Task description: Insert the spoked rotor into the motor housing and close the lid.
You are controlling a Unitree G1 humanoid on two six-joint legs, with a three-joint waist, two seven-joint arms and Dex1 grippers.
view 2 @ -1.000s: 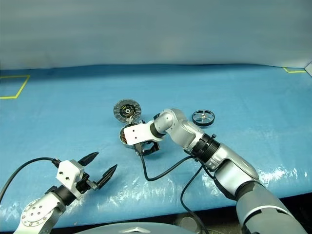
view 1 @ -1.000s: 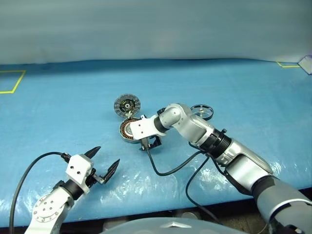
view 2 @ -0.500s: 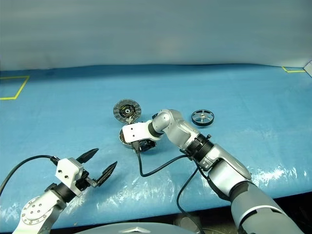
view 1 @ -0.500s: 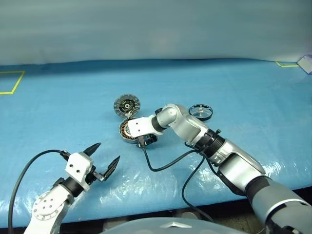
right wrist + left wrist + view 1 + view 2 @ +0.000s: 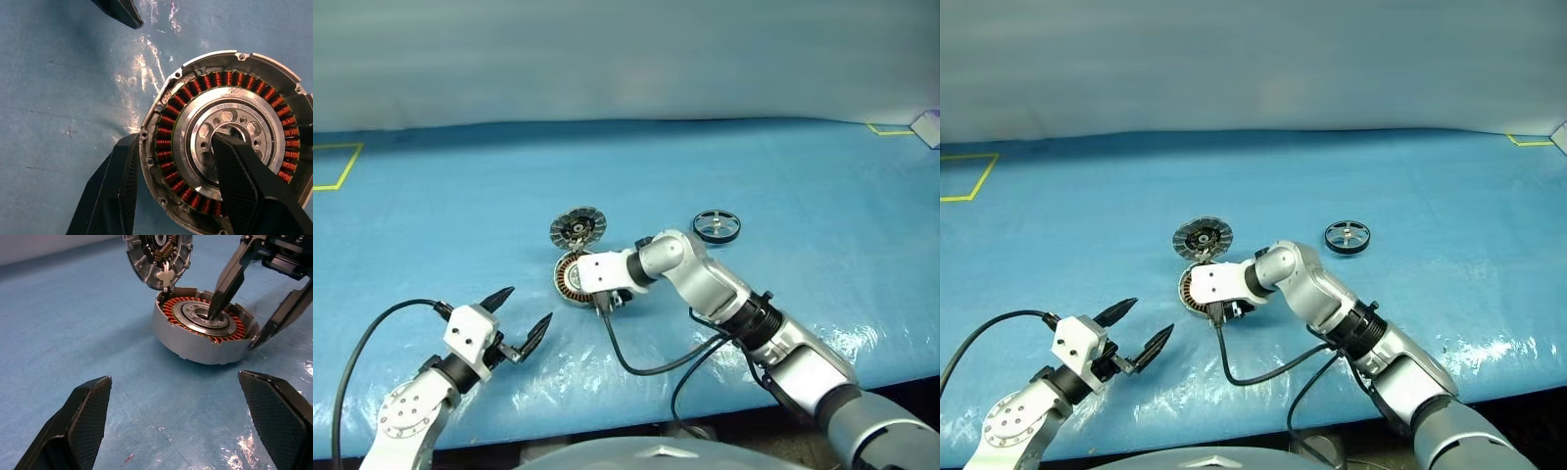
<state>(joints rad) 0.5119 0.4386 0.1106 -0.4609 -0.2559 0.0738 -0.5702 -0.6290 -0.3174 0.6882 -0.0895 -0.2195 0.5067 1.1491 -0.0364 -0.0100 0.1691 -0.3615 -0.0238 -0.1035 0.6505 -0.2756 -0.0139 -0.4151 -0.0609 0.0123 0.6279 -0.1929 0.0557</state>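
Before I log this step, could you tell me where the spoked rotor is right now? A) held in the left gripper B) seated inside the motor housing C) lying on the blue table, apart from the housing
C: the spoked rotor lies alone on the table, while the motor housing shows bare windings.

light: bright, even | glare: sheet (image 5: 862, 338) near edge | shadows: soft | blur: perhaps slight

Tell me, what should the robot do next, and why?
Probably let go and fetch the spoked rotor. The right gripper straddles the motor housing wall, one finger inside; the lid stands open, the housing's empty, and the rotor lies apart.
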